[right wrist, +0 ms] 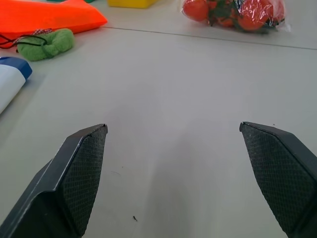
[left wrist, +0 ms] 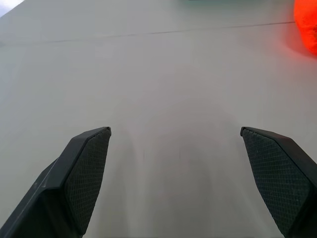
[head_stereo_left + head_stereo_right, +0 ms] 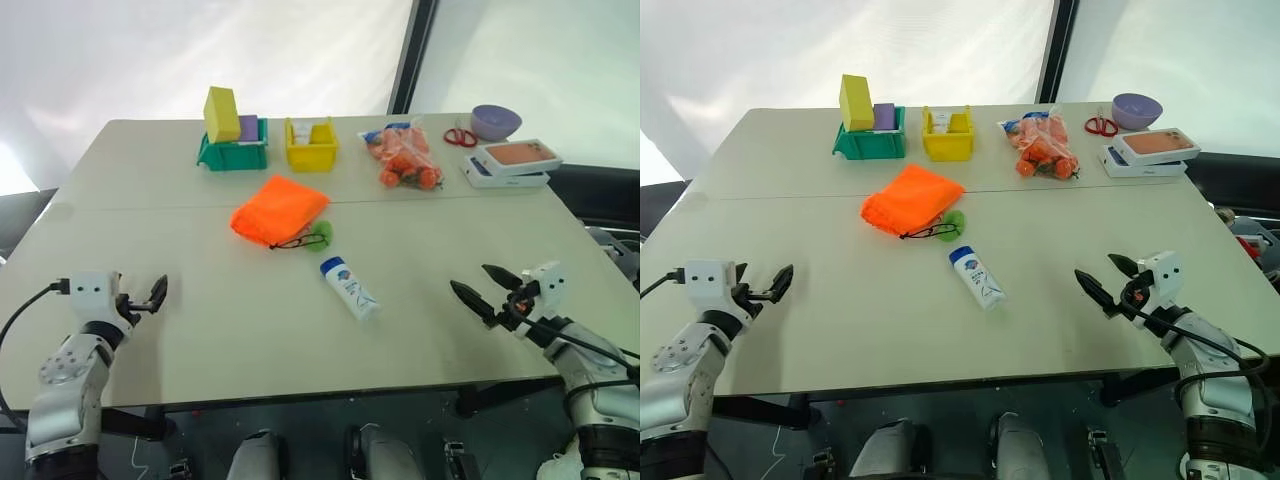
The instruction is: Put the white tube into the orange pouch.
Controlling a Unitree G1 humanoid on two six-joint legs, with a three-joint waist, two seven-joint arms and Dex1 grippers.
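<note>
Head views: the white tube (image 3: 349, 288) lies flat near the middle of the table (image 3: 200, 320), blue cap end towards the far side. The orange pouch (image 3: 278, 210) rests just beyond it, cord and green tag (image 3: 322, 234) trailing between the two; tube and pouch are near each other but apart. Further back stand a green bin (image 3: 232, 150), a yellow bin (image 3: 311, 146) and a clear bag of orange items (image 3: 403, 157). The left gripper (image 3: 156, 293) hovers at the near left edge, the right gripper (image 3: 487, 289) at the near right, both well apart from the tube.

Judgement: the task is at its opening step; nothing is picked up yet. The next move calls for one arm, probably the left, to reach forward to the pouch.

Left wrist view: the jaws stand wide apart over bare table, holding and touching nothing; an edge of the pouch shows.

Right wrist view: the jaws are likewise spread wide and empty, with the tube's cap end, the green tag and the pouch ahead.
</note>
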